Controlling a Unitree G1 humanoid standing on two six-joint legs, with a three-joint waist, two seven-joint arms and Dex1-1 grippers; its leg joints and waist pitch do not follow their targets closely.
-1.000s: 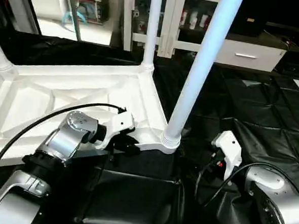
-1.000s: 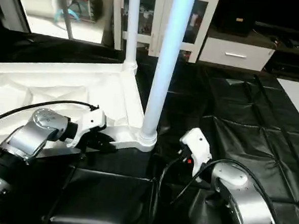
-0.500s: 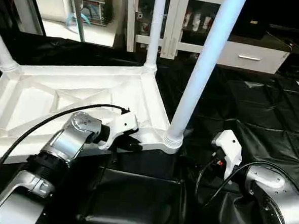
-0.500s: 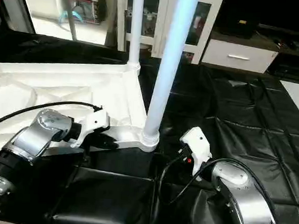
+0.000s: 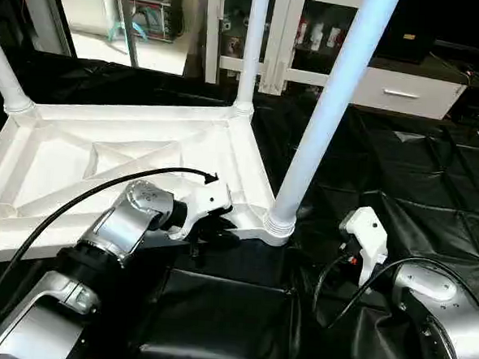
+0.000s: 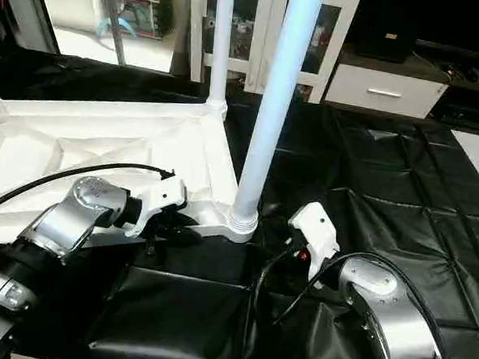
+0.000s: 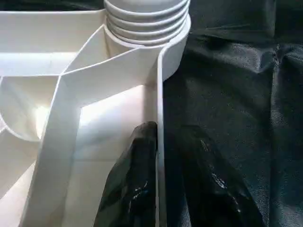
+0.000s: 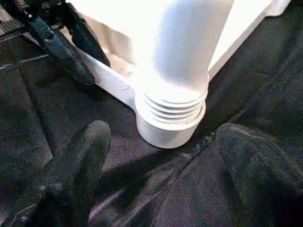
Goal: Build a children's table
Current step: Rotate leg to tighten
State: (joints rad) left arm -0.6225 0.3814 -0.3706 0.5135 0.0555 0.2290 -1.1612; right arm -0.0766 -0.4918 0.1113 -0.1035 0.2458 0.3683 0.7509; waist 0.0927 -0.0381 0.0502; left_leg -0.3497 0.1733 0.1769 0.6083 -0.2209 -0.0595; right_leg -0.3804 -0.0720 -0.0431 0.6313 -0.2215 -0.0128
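The children's table lies upside down, its white top (image 5: 127, 152) showing the X-ribbed underside. Three white legs stand in corner sockets: one at the near right (image 5: 325, 111), one at the far right (image 5: 250, 50), one at the far left (image 5: 2, 71). My left gripper (image 7: 165, 137) is shut on the near rim (image 7: 159, 94) just left of the near right socket (image 7: 147, 21), with one finger (image 7: 135, 184) inside the wall and the other outside. My right gripper (image 8: 165, 163) stands open low on the sheet, facing that socket's ribbed collar (image 8: 170, 111) without touching it.
A black quilted sheet (image 5: 419, 174) covers the floor under and around the table. The same black sheet (image 5: 215, 316) lies in front of me. White cabinets (image 5: 313, 37) and a low drawer unit (image 5: 400, 88) stand behind.
The whole view has shifted a little, so the camera has moved. My left gripper stays on the rim beside the near right socket. The right arm has not moved.
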